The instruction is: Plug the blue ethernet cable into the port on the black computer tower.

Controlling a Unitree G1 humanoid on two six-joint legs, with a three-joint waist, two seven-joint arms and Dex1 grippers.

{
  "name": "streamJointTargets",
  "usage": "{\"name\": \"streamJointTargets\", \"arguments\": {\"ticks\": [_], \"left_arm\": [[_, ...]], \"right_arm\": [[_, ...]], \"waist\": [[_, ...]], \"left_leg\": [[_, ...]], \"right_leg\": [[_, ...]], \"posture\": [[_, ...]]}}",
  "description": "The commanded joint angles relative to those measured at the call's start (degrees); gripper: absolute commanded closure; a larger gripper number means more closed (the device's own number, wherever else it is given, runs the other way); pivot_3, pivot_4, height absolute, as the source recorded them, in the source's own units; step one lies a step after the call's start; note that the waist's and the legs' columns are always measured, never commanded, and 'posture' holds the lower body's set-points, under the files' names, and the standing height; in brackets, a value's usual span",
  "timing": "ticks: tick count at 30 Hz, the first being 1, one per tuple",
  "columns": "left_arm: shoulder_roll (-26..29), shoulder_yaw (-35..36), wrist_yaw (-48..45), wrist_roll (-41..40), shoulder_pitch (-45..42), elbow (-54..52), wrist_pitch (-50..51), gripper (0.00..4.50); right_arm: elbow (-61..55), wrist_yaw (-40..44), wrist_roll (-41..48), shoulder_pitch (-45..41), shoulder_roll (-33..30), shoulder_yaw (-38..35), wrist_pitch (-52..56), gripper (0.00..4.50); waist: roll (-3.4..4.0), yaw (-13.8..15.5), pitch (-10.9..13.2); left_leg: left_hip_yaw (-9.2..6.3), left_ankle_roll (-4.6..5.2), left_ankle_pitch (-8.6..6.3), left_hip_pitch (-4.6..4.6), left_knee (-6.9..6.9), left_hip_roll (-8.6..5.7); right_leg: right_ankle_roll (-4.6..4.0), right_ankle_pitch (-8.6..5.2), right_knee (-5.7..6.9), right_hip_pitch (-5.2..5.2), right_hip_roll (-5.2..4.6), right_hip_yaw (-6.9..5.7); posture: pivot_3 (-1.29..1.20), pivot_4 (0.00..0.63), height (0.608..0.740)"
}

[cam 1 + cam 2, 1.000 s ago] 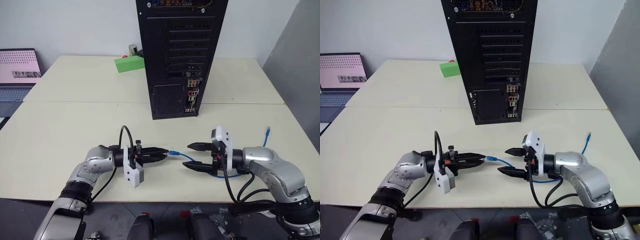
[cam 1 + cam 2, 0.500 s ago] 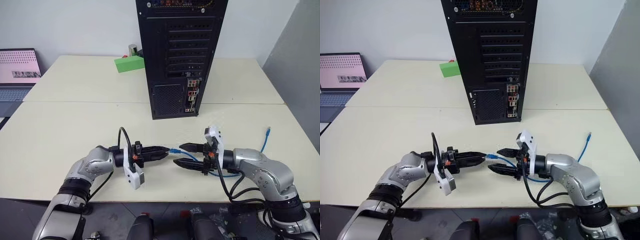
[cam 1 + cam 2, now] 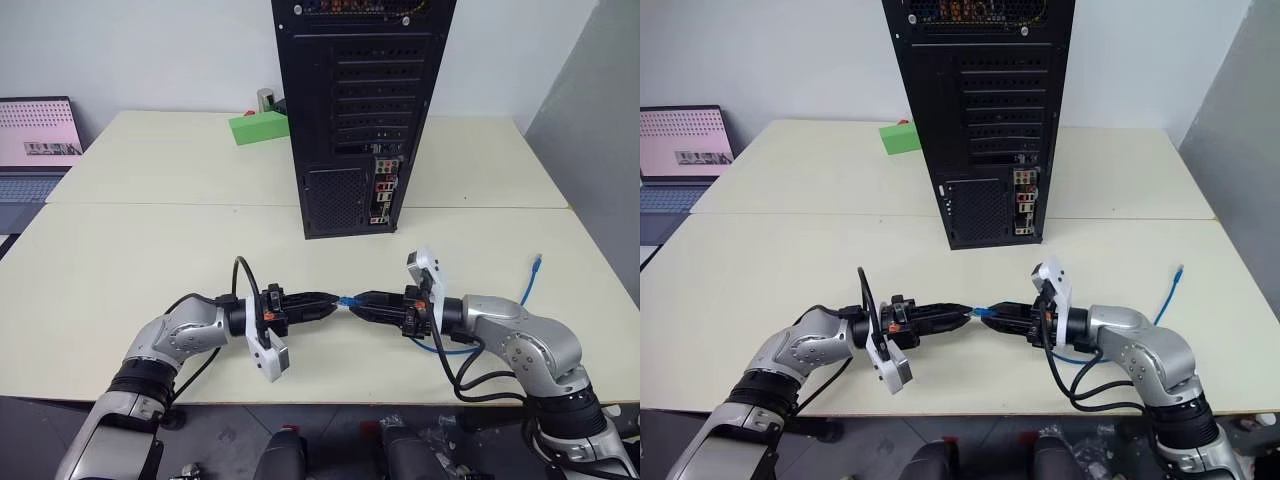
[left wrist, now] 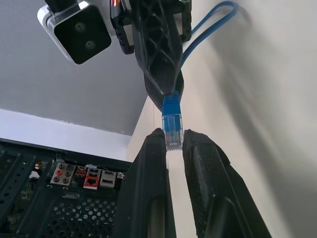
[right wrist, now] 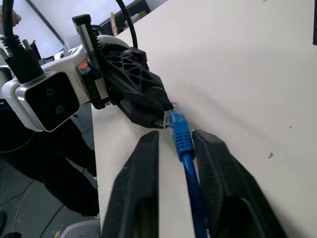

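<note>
The cream surface carries everything, and the black computer tower stands upright on it toward the far side, rear panel with slot covers, mesh vent and coloured ports facing the robot. Behind the tower to its left sits a green block, and farther left of the tower, off the surface's edge, an open laptop shows a lit screen.

In front of the tower, near the surface's front edge, the two arms meet tip to tip. The left gripper has its fingers clenched on the clear plug of the blue ethernet cable. The right gripper has its fingers drawn close along the blue boot and cord just behind that plug; a narrow gap shows beside the cord, so I cannot tell whether they are pressing on it. From there the cable loops under the right arm and runs to the tower's right, its other end lying on the surface.
</note>
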Motion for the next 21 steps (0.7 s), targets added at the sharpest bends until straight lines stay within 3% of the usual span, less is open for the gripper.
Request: {"name": "streamJointTargets", "arguments": {"ticks": [1, 3, 10, 11, 21], "left_arm": [[0.9, -0.5, 1.8, -0.4, 0.5, -2.3, 0.4, 4.25], [1.0, -0.6, 2.3, -0.2, 0.5, -2.6, 0.5, 4.47], [1.3, -2.0, 2.7, -2.7, 1.0, -2.5, 3.2, 4.47], [1.5, -2.4, 2.4, -3.5, 1.3, -2.6, 4.0, 4.11], [5.0, -2.7, -5.3, -22.1, 7.2, -6.2, 21.7, 2.28]], "right_arm": [[-0.9, 0.3, 1.5, -1.2, 0.2, -0.4, 0.1, 4.35], [-0.7, 0.4, 1.6, -1.4, 0.1, -0.4, 0.4, 4.5], [0.1, 1.3, 2.5, -2.5, -0.3, -0.6, 1.5, 4.5], [0.0, 1.4, 2.5, -2.5, -0.5, -0.5, 1.5, 4.5], [-1.5, -0.1, 1.2, -0.5, -2.9, -3.6, -0.3, 4.5]], "waist": [[0.0, 0.0, 0.0], [0.0, 0.0, 0.0], [0.0, 0.0, 0.0], [0.0, 0.0, 0.0], [0.0, -0.1, 0.0]], "left_leg": [[0.0, 0.0, 0.0, 0.0, 0.0, 0.0], [0.0, 0.0, 0.0, 0.0, 0.0, 0.0], [0.0, 0.0, 0.0, 0.0, 0.0, 0.0], [0.0, 0.0, 0.0, 0.0, 0.0, 0.0], [0.0, 0.0, 0.0, 0.0, -0.01, 0.01]], "right_leg": [[0.0, 0.0, 0.0, 0.0, 0.0, 0.0], [0.0, 0.0, 0.0, -0.01, 0.0, 0.0], [0.0, 0.0, 0.01, 0.0, 0.0, 0.0], [0.0, 0.0, 0.0, 0.0, 0.0, 0.0], [0.0, 0.0, 0.01, -0.01, 0.0, 0.0]], "posture": [[0.0, 0.15, 0.74], [0.0, 0.15, 0.74], [0.0, 0.15, 0.74], [0.0, 0.15, 0.74], [0.0, 0.15, 0.74]]}}
